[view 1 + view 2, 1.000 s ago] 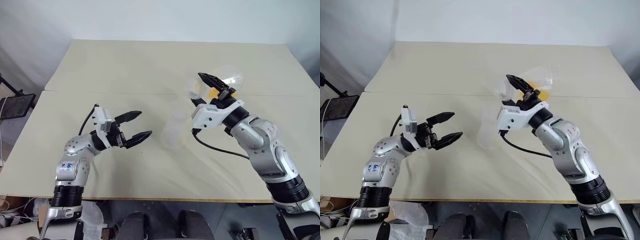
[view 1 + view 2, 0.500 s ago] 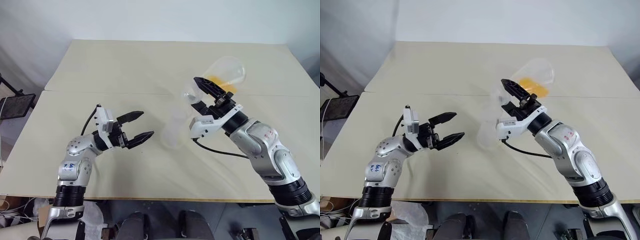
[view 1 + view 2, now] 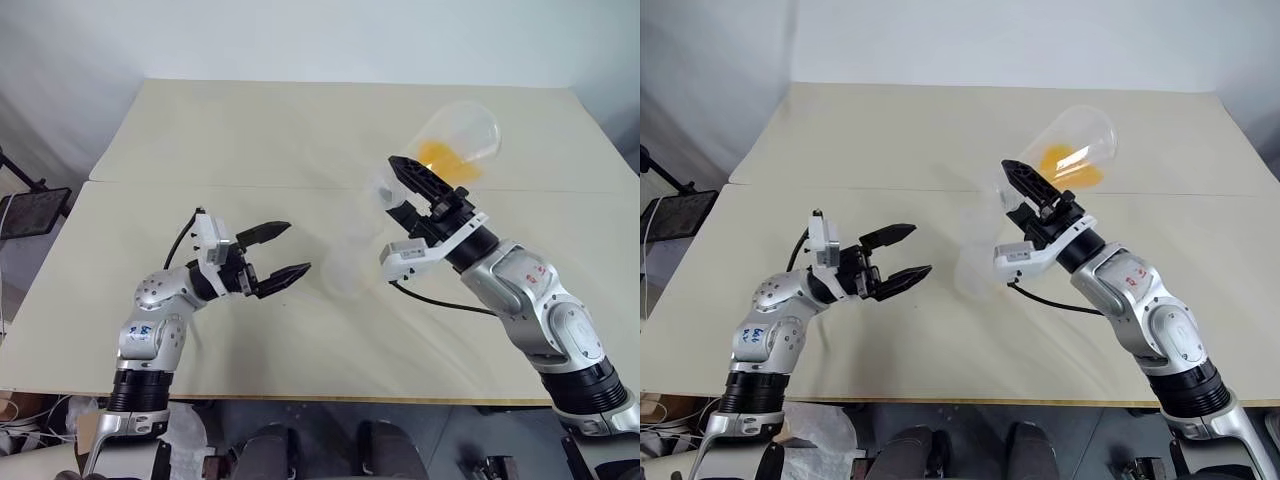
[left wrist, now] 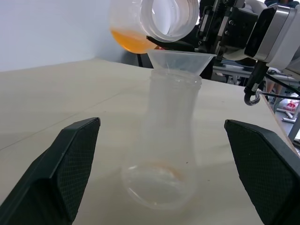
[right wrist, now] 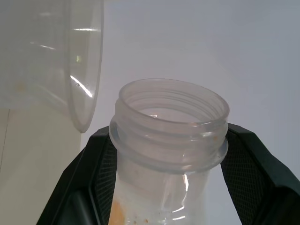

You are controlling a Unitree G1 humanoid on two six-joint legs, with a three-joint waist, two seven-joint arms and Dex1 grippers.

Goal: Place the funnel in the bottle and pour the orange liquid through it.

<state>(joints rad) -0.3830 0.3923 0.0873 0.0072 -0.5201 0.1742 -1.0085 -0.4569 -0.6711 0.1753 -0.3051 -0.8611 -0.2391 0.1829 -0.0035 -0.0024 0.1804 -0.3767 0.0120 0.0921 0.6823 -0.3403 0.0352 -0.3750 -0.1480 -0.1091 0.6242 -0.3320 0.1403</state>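
Note:
The clear bottle (image 4: 165,140) stands upright on the table, with the small clear funnel (image 4: 181,60) seated in its neck. In the eye views the bottle (image 3: 345,266) is a faint shape at the table's middle. My right gripper (image 3: 424,190) is shut on the neck of a large clear wide-mouthed vessel (image 3: 458,133). The vessel is tipped, with its mouth (image 4: 169,18) just over the funnel. The orange liquid (image 3: 444,156) lies along the vessel's lower side. My left gripper (image 3: 282,252) hangs open to the bottle's left, not touching it.
The beige table (image 3: 250,140) has a seam (image 3: 200,184) across it and a front edge (image 3: 300,398) close to me. A black stand (image 3: 30,210) sits off the table's left side.
My right wrist has rolled, lifting the vessel's base higher and tipping it further; the orange liquid has shifted along its wall. The left gripper has crept slightly right, toward the bottle; the bottle has stayed put.

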